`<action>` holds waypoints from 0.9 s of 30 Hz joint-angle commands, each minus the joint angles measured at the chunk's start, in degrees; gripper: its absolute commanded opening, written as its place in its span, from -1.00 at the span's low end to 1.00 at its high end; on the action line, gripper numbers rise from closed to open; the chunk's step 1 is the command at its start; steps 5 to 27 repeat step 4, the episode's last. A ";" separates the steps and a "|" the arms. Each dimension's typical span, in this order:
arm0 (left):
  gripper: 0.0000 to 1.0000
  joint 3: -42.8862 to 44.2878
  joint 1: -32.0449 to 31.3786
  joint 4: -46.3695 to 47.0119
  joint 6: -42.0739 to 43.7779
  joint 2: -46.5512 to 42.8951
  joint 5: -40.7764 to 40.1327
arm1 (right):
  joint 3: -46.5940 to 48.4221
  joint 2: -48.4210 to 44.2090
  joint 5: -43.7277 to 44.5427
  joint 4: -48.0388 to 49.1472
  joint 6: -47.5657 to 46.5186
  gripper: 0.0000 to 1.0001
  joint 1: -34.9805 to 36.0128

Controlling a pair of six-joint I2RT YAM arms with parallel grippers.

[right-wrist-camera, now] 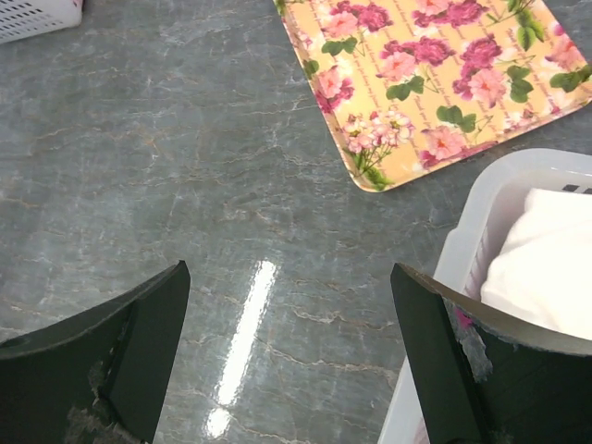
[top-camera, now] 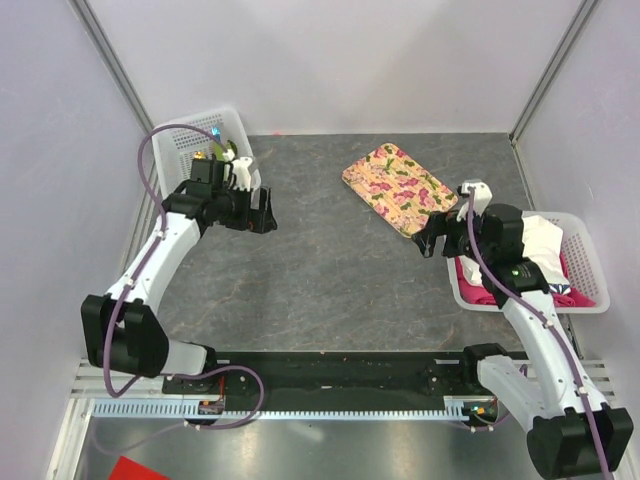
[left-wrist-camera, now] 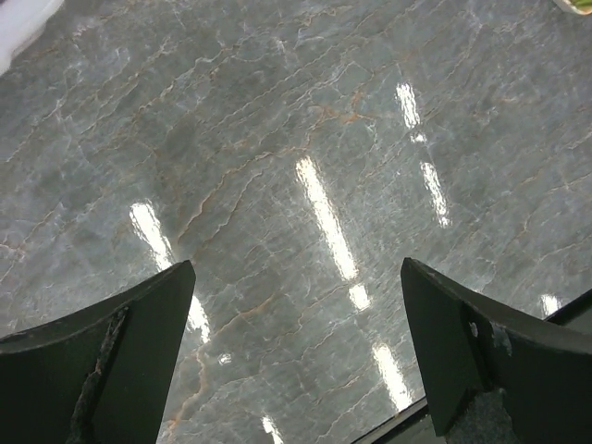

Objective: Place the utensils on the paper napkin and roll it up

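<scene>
A white basket point(top-camera: 190, 135) stands at the back left. A bright blue utensil tip point(top-camera: 216, 130) and a small green and yellow bit point(top-camera: 207, 155) show inside it, mostly hidden behind my left wrist. I see no flat olive-green napkin in any view. My left gripper point(top-camera: 264, 212) is open and empty, just right of that basket over bare table; its wrist view point(left-wrist-camera: 297, 264) shows only table between the jaws. My right gripper point(top-camera: 431, 240) is open and empty between the floral tray and the right basket, with bare table between its jaws point(right-wrist-camera: 289, 266).
A pink-flowered tray point(top-camera: 398, 187) lies at the back centre-right, also in the right wrist view point(right-wrist-camera: 435, 74). A white basket point(top-camera: 590, 262) at the right holds white and pink cloths; its rim point(right-wrist-camera: 481, 199) is close to my right finger. Walls close in on three sides.
</scene>
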 commanded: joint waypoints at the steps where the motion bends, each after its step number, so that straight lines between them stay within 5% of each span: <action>1: 1.00 1.22 0.15 1.75 -1.72 -4.53 -1.16 | 2.78 0.33 1.19 0.23 -2.61 0.96 -0.22; 27: 1.00 4.37 0.33 1.40 -2.08 -4.71 -2.64 | 6.54 2.88 1.71 0.14 -2.69 0.96 -0.13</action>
